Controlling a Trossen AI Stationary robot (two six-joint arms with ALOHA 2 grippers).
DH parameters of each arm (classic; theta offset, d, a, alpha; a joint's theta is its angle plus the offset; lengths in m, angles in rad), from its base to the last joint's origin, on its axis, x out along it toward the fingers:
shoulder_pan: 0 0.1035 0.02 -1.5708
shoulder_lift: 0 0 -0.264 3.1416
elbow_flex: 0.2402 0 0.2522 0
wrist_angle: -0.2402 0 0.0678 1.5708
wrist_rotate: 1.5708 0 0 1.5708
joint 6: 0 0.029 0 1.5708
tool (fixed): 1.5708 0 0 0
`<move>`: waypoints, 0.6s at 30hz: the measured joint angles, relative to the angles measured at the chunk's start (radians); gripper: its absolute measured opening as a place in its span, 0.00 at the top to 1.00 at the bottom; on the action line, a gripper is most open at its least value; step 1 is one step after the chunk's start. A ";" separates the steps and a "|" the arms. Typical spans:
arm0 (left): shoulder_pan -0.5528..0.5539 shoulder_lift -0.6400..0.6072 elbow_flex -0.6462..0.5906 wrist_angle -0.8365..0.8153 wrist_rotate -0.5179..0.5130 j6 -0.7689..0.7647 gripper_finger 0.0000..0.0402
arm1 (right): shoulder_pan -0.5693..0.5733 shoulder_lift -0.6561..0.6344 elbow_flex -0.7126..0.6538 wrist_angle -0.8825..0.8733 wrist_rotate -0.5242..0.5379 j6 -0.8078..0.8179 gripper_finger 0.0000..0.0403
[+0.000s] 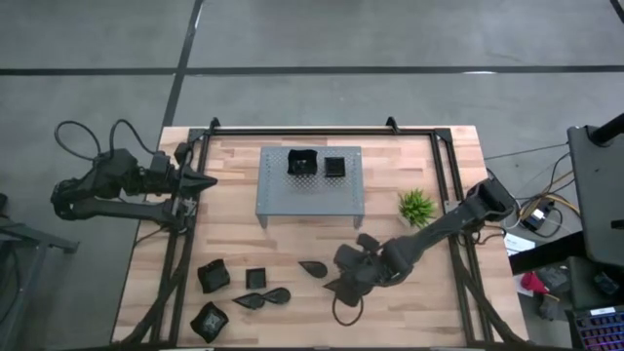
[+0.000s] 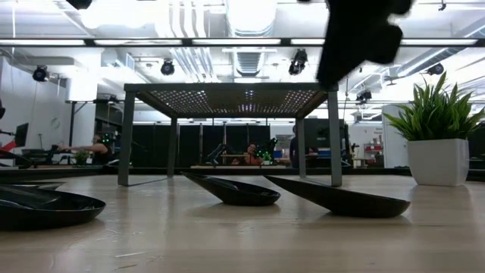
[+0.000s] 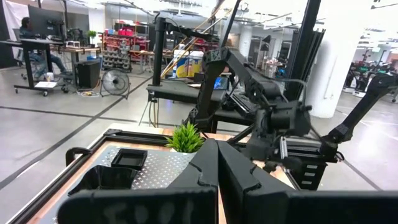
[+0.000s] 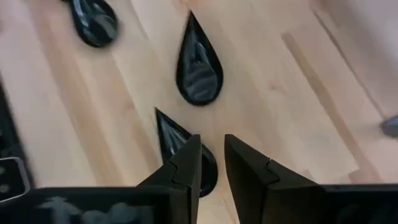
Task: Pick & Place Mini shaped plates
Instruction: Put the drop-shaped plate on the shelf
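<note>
Right gripper (image 4: pixel 211 162) hovers, seemingly empty, over a teardrop plate (image 4: pixel 180 146).

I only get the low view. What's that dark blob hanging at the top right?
Observer: The right gripper, over a teardrop plate; fingers slightly apart, nothing between them.
Operator: Anything on top of that metal rack?
Observer: Two square plates, side by side.
Operator: And the other arm?
Observer: The left gripper is shut, at the left edge of the table.
</note>
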 joint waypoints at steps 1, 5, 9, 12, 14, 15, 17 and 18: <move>0.000 0.000 0.000 0.000 0.000 0.000 1.00 | 0.000 0.000 -0.019 0.008 0.000 0.009 0.83; 0.000 0.000 0.000 0.000 0.000 0.000 1.00 | 0.000 0.000 -0.084 0.043 -0.006 0.028 0.81; 0.000 0.000 0.000 0.000 0.000 0.000 1.00 | 0.002 0.000 -0.149 0.145 -0.017 0.017 0.80; 0.000 0.000 0.000 0.000 0.000 0.000 1.00 | 0.003 0.000 -0.192 0.241 -0.026 0.001 0.81; 0.000 0.000 0.000 0.000 0.000 0.000 1.00 | 0.003 0.000 -0.220 0.287 -0.026 0.000 0.82; 0.000 0.000 0.000 0.000 0.000 0.000 1.00 | 0.004 0.000 -0.233 0.303 -0.027 0.001 0.82; 0.000 0.000 0.000 0.000 0.000 0.000 1.00 | 0.007 0.000 -0.261 0.328 -0.028 0.005 0.83; 0.000 0.000 0.000 0.000 0.000 0.000 1.00 | 0.009 0.000 -0.276 0.347 -0.028 0.005 0.83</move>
